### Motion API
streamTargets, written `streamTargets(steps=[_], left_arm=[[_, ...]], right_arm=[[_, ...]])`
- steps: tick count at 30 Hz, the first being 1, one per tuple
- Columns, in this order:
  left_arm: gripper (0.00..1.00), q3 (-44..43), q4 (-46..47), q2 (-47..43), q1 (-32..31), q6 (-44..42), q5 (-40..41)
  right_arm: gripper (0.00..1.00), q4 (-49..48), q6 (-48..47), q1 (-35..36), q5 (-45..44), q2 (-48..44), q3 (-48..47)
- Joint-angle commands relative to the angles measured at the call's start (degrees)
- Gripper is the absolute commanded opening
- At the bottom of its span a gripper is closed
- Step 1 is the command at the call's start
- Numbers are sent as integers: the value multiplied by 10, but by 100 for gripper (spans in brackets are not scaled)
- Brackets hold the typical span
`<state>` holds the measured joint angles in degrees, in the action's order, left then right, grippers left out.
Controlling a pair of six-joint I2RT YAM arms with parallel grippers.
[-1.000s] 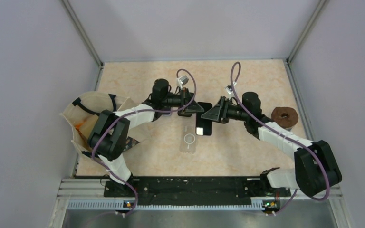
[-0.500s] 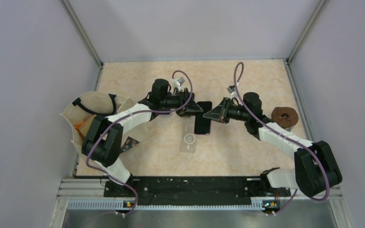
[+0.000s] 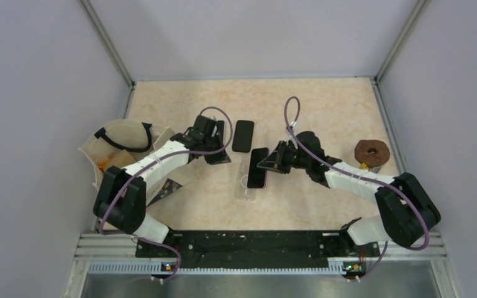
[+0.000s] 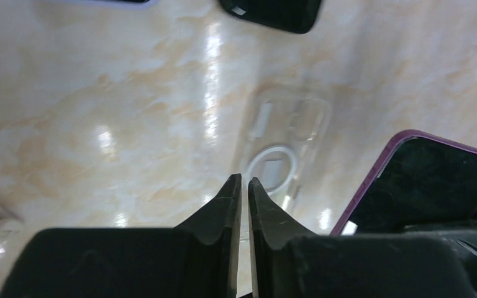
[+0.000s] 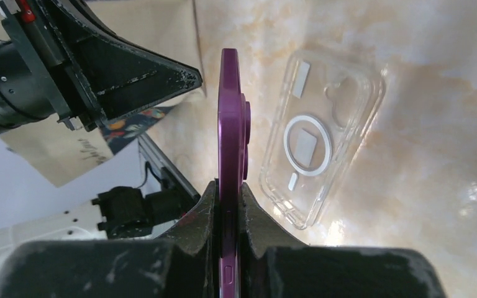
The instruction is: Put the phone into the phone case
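Note:
My right gripper (image 3: 268, 162) (image 5: 228, 185) is shut on the purple phone (image 3: 258, 167) (image 5: 230, 118), gripping it by its flat faces so that it is held roughly flat. The clear phone case (image 3: 246, 188) (image 5: 320, 136) (image 4: 279, 149) lies flat on the table just beside and below the phone, open side up, with its white ring showing. To the left of the case, my left gripper (image 3: 222, 156) (image 4: 244, 180) is shut with nothing between its fingers. In the left wrist view the phone (image 4: 422, 186) shows at the right.
A second, black phone (image 3: 243, 135) (image 4: 270, 9) lies flat on the table behind the case. A beige cloth bag (image 3: 124, 149) sits at the left edge, a patterned card (image 3: 168, 186) beside it. A brown ring (image 3: 371, 152) rests at the right.
My right gripper shut on the purple phone and carried it left and nearer, over the case. My left gripper opened, shut again and drew back to the left.

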<state>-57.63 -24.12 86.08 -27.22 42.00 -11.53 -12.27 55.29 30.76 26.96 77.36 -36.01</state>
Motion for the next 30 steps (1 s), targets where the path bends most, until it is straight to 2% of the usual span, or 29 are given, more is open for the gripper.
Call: streamTargets(steps=[1,11,18,30], left_arm=[[11,46,-29,-6,-13,-15,64],[0,54,-4,54,-71,2,77],[0,31,-1,98,-96,10,77],[0,12,14,120,-139,25,51]], right_arm=[[0,-32,23,54,-81,29,-13],[0,-74,34,76,-105,101,-5],[0,-86,33,76,-93,133,-15],[0,-66,22,76,-57,151,-7]])
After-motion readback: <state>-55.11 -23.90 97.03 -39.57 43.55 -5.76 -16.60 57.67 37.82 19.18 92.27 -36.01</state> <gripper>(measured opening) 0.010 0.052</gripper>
